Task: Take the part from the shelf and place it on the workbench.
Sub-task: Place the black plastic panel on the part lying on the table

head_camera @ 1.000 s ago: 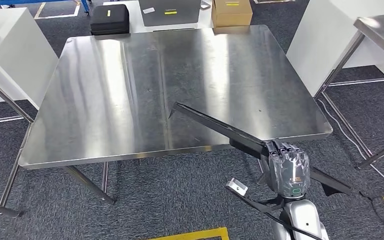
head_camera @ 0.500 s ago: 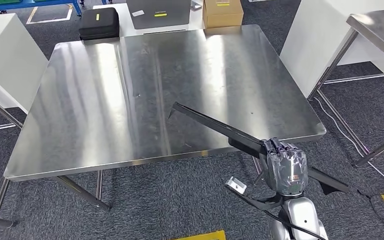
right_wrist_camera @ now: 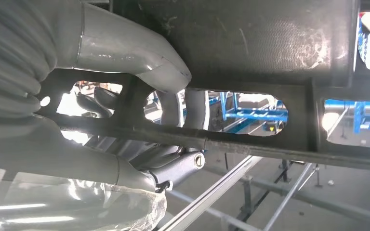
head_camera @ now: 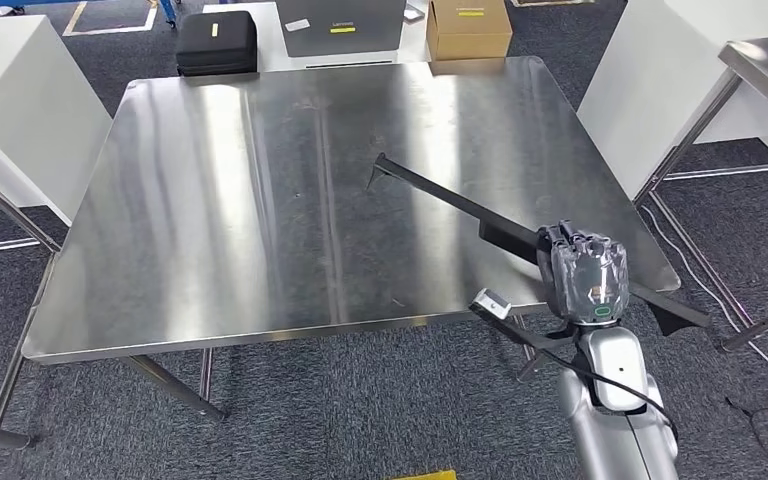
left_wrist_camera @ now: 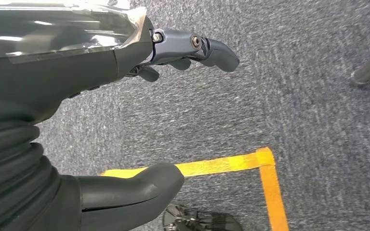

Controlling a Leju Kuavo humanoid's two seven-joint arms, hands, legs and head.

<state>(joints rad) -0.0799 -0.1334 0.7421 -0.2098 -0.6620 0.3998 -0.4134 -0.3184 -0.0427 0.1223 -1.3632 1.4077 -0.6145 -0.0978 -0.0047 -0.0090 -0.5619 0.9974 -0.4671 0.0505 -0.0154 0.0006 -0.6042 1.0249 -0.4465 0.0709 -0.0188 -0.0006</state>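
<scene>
The right robot hand [head_camera: 582, 283] grips the part [head_camera: 460, 210], a long, thin black frame piece, with its fingers wrapped around the bar near its middle. In the right wrist view the thumb [right_wrist_camera: 135, 57] presses across the flat black body of the part [right_wrist_camera: 250, 43] while the other fingers curl through its slots. The hand sits over the table's [head_camera: 210, 200] near right corner. The part's free end reaches out above the steel top toward the middle, and its short rear end overhangs the right edge. Whether the part touches the surface anywhere I cannot tell; it appears to be held just above it.

The step in hand is carrying the part in over the table to set it down. To do it well, the hand likely should carry the part further in from the near right corner, so that the rear end clears the edge and the whole length lies over steel. Then lower it level, so the far tip does not strike first and swing the bar. Release only once the part rests flat; a long piece let go while tilted could slide on the smooth top.

The left robot hand [left_wrist_camera: 77, 72] hangs over the carpet with its fingers apart, holding nothing.
</scene>
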